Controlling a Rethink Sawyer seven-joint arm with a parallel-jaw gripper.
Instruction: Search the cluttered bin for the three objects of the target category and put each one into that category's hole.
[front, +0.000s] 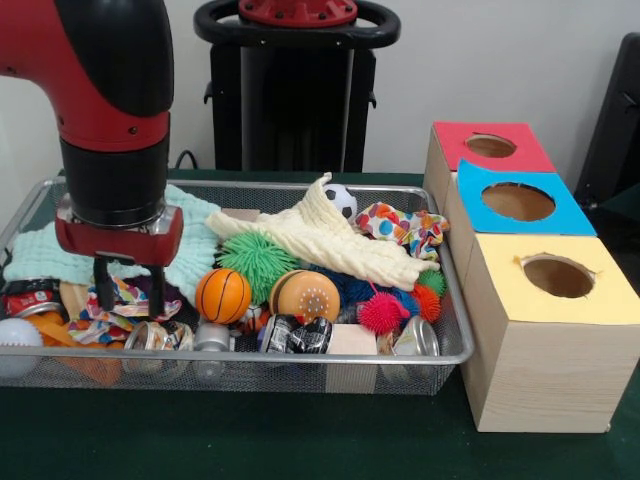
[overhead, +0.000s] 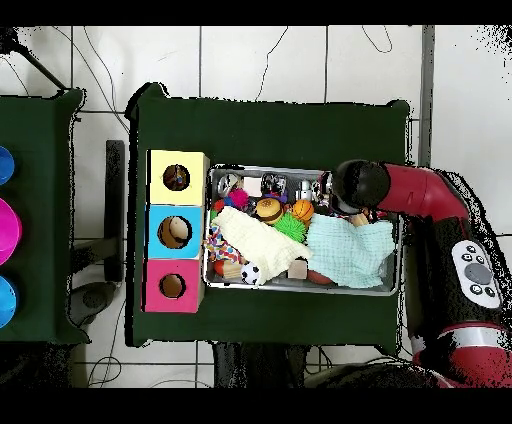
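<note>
While the gripper (front: 126, 285) hangs with fingers spread, the patterned cloth (front: 122, 297) lies directly beneath them — boxes (front: 545, 330) well apart.

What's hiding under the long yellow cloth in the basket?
Under the yellow cloth, a green spiky ball, something blue and an orange ball poke out. A soccer ball peeks from behind. Anything else is covered.

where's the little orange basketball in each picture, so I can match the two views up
Front view: the orange basketball lies in the wire bin's near left-centre, just right of the end effector, beside the green spiky ball.
Overhead view: the orange basketball sits near the bin's upper edge, left of the arm's black head.
Shared landmark: the green spiky ball, touching or nearly touching the basketball in both views.
</note>
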